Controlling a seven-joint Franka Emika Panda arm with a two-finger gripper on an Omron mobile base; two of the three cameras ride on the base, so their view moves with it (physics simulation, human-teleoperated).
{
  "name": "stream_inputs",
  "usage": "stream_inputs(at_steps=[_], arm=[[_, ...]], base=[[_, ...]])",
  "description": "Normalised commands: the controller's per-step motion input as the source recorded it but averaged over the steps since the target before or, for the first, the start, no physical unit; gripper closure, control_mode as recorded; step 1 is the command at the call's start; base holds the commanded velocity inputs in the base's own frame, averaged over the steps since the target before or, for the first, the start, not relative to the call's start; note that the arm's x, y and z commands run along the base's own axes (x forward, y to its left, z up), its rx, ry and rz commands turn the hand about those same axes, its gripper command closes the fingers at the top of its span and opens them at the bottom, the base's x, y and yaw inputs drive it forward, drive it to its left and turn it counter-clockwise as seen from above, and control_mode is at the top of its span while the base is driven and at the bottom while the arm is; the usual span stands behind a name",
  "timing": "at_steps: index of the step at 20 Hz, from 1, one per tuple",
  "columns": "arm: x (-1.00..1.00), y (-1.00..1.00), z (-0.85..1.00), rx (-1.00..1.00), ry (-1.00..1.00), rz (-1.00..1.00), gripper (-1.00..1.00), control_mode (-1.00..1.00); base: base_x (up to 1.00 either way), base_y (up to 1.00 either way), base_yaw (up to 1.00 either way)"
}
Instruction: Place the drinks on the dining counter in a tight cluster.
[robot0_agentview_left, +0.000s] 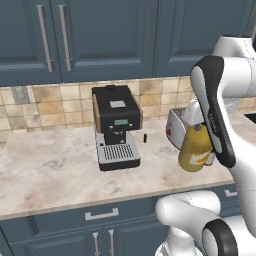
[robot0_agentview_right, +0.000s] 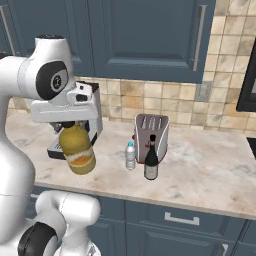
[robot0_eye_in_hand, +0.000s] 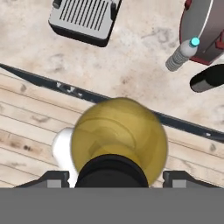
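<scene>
Left base view: the gripper (robot0_agentview_left: 201, 131) is holding the amber bottle (robot0_agentview_left: 195, 148) by its top, hanging in front of the edge of the beige counter (robot0_agentview_left: 50, 175), with the coffee machine (robot0_agentview_left: 116, 126) to its left. Right base view: the amber bottle (robot0_agentview_right: 77, 149) is hanging under the hand, while the small clear bottle (robot0_agentview_right: 130, 156) and the dark wine bottle (robot0_agentview_right: 151, 159) are standing just beside each other in front of the toaster (robot0_agentview_right: 151, 134). Hand view: the fingers (robot0_eye_in_hand: 52, 178) are sitting either side of the amber bottle's (robot0_eye_in_hand: 119, 135) black cap (robot0_eye_in_hand: 111, 171), with the counter edge and wood floor (robot0_eye_in_hand: 30, 135) below.
</scene>
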Motion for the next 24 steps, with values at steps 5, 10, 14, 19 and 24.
stream_inputs(at_steps=[5,10,14,19,24], arm=[[0.00,0.00,0.00,0.00,0.00,0.00,1.00,-1.00],[0.00,0.00,0.00,0.00,0.00,0.00,1.00,-1.00],[-0.13,0.00,0.00,0.00,0.00,0.00,1.00,1.00],[0.00,0.00,0.00,0.00,0.00,0.00,1.00,1.00],[0.00,0.00,0.00,0.00,0.00,0.00,1.00,1.00]], base=[[0.00,0.00,0.00],[0.00,0.00,0.00],[-0.44,0.00,-0.02],[-1.00,-0.01,-0.09],[-0.75,0.00,-0.22]])
